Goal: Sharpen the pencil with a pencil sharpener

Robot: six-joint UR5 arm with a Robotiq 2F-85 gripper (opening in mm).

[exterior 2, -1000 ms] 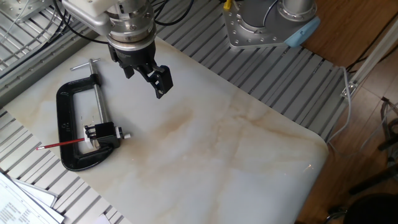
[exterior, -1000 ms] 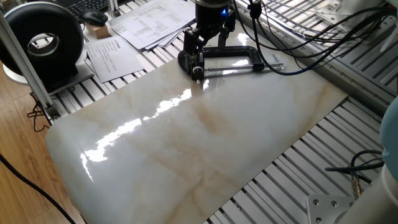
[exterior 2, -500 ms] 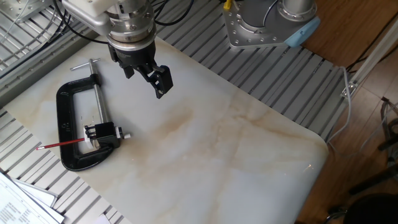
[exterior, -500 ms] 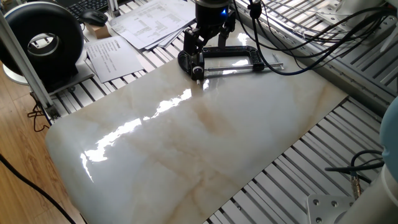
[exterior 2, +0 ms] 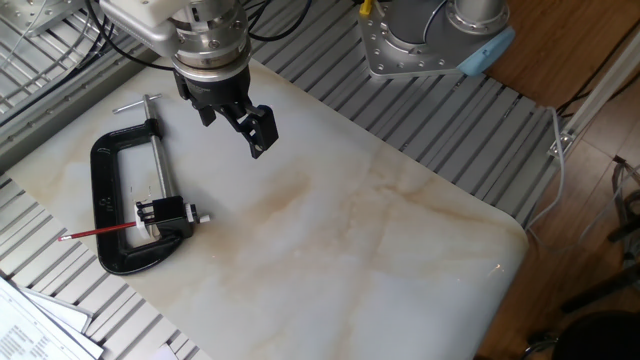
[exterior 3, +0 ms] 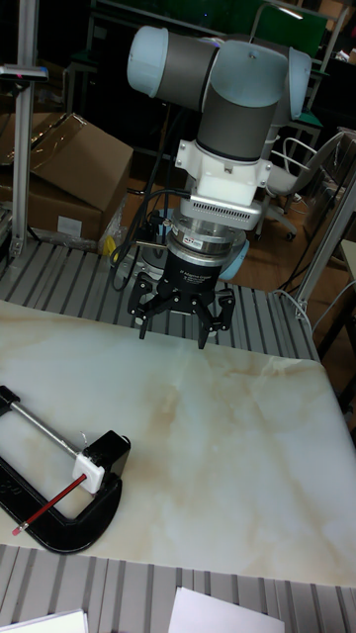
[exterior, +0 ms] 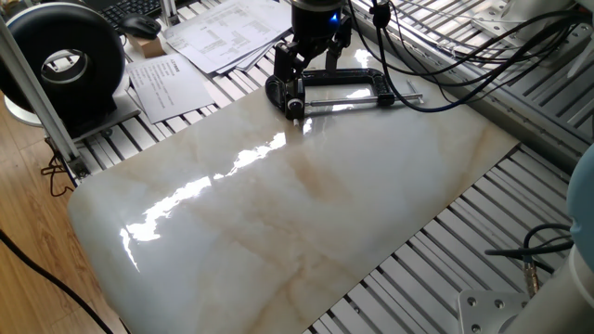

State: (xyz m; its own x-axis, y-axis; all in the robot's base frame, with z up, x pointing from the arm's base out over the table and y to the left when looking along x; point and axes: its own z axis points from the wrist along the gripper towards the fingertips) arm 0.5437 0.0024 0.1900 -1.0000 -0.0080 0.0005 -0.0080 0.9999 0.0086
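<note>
Pencil point(exterior 2: 100, 231) in sharpener point(exterior 2: 165, 212) at clamp point(exterior 2: 99, 205); gripper point(exterior 3: 173, 334) spread wide, empty, well apart.

The marble slab point(exterior 2: 380, 250) under me is lying on the slatted table point(exterior 2: 500, 130), carrying a black clamp point(exterior 2: 99, 205) near its edge. Papers point(exterior: 223, 32) are lying beside it.

No visible change over 1 s: end effector point(exterior 2: 235, 128) and pencil point(exterior 2: 100, 232) unmoved.

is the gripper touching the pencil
Apart. The other fixed view shows the open gripper hanging clear of the pencil, with bare marble between them.
</note>
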